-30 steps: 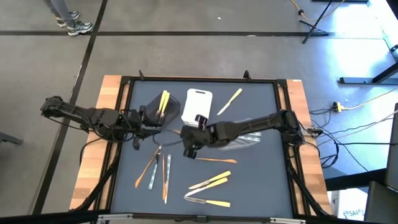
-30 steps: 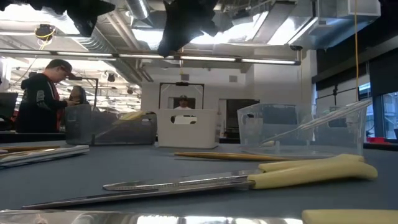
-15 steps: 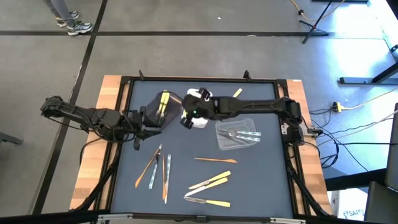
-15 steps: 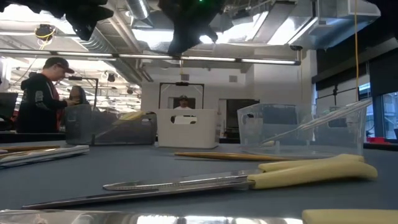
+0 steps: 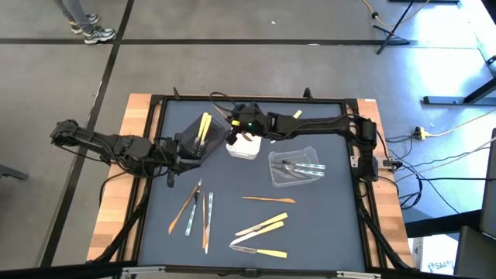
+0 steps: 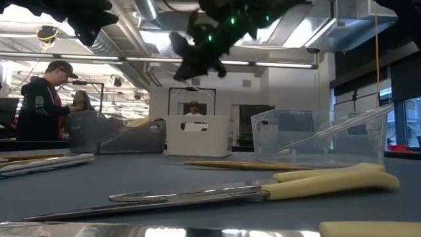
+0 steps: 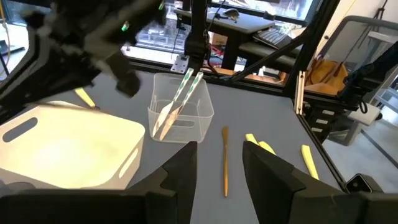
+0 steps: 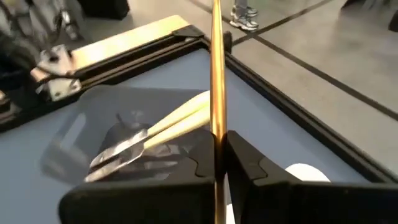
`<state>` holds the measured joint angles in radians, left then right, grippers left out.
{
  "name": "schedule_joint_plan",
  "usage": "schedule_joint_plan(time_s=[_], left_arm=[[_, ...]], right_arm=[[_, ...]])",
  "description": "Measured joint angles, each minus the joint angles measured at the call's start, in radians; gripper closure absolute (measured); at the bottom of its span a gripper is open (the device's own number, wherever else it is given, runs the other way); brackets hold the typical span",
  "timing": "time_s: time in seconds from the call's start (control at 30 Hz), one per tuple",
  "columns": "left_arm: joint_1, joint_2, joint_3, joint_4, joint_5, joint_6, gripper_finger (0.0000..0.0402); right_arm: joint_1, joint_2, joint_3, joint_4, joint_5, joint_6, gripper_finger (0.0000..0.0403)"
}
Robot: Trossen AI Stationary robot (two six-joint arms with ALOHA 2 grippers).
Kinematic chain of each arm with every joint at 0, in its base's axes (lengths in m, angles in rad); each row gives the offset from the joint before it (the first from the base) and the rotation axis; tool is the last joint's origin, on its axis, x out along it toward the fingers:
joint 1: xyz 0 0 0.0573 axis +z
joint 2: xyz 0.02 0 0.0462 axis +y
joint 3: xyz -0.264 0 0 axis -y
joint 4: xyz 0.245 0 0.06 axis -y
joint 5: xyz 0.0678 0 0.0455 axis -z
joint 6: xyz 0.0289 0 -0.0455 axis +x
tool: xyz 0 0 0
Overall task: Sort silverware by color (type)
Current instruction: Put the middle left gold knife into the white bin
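From table height we see the nearest silverware only in part: a yellow-handled knife [image 6: 263, 189] lies across the front, and another piece below it is cut off by the frame's edge. Behind it an orange-brown utensil [image 6: 243, 165] lies flat before the clear tray [image 6: 316, 138]. From above, that loose group spreads over the near half of the table [image 5: 325, 232]: the yellow-handled knives [image 5: 262, 227], two silver pieces [image 5: 208, 219] and three orange-brown utensils [image 5: 184, 209].

Farther back, the left hand [image 5: 180, 155] hovers beside the dark tray [image 5: 190, 139] that holds yellow pieces. In its wrist view its fingers [image 7: 183, 171] stand apart with nothing between them.

The right hand [image 5: 239, 128] hovers above the white tray [image 5: 246, 147]. From above it is a dark blur and we cannot see what it carries; its wrist view shows the fingers [image 8: 249, 168] closed on a thin orange-brown piece [image 8: 216, 68] standing upright between them. The clear tray holds silver pieces [image 5: 298, 167]. A lone yellow utensil [image 5: 295, 115] at the far edge is half hidden under the right arm.
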<state>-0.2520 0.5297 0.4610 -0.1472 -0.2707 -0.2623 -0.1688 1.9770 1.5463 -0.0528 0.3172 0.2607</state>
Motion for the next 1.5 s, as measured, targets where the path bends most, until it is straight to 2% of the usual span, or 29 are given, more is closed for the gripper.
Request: schedule_joint_plan(time_s=[0.17,0.4,0.6,0.97,1.5], left_arm=[[0.000,0.000,0.000,-0.002,0.000,0.000,0.0279],[0.000,0.000,0.000,-0.002,0.000,0.000,0.0279],[0.000,0.000,0.000,-0.002,0.000,0.000,0.0279],[0.000,0.000,0.000,-0.002,-0.001,0.003,0.0279],[0.000,0.000,0.000,-0.002,-0.001,0.003,0.0279]], right_arm=[[-0.032,0.000,-0.113,0.210,0.003,0.079,0.0398],[-0.042,0.000,-0.239,0.308,0.059,0.138,0.0398],[-0.041,0.001,-0.329,0.425,0.057,0.163,0.0398],[-0.041,0.001,-0.419,0.449,0.057,0.162,0.0398],[-0.041,0.002,-0.423,0.445,0.057,0.162,0.0393]])
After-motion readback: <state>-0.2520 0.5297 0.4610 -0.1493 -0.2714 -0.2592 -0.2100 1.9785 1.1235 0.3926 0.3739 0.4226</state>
